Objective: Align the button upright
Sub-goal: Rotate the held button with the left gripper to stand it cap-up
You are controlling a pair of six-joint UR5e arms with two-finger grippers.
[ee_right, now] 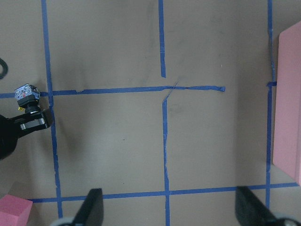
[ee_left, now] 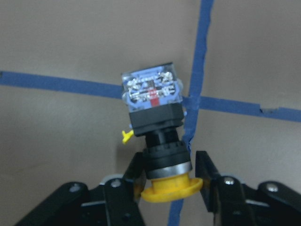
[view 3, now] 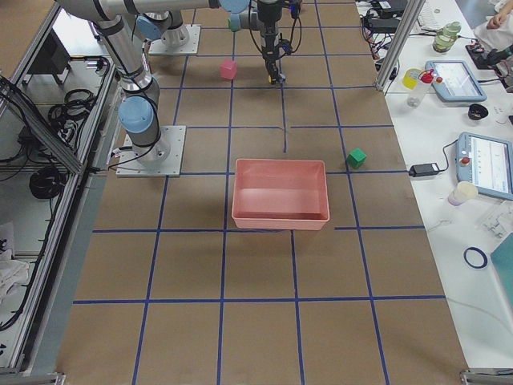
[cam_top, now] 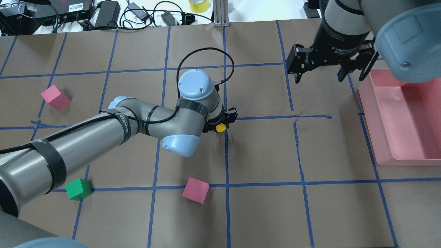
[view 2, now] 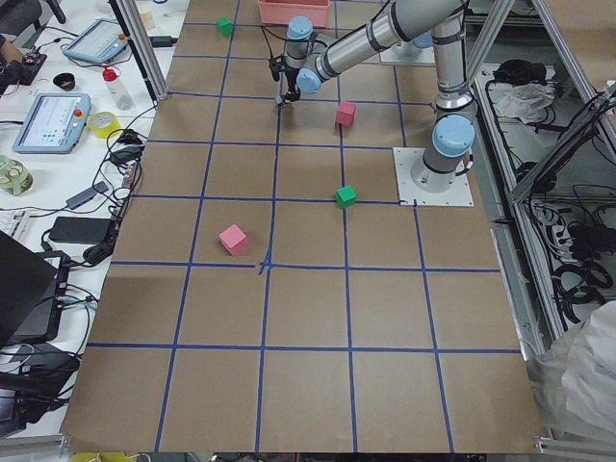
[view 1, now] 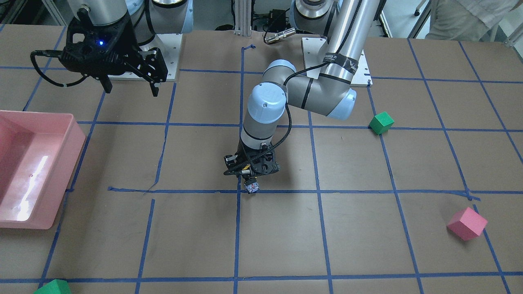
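Observation:
The button (ee_left: 155, 122) has a yellow cap, a black body and a grey-blue base. My left gripper (ee_left: 167, 176) is shut on it just below the cap, with the base pointing down at the table. It hangs roughly upright over a blue tape crossing near the table's middle (view 1: 250, 185), and its yellow cap shows in the overhead view (cam_top: 221, 128). I cannot tell whether the base touches the table. My right gripper (view 1: 130, 87) (cam_top: 318, 79) is open and empty, raised above the table near the pink bin.
A pink bin (view 1: 67, 179) stands on the table on my right (cam_top: 370, 120). On my left side lie two pink cubes (cam_top: 55, 97) (cam_top: 195, 190) and a green cube (cam_top: 78, 188). Another green cube (view 1: 53, 287) sits at the far edge.

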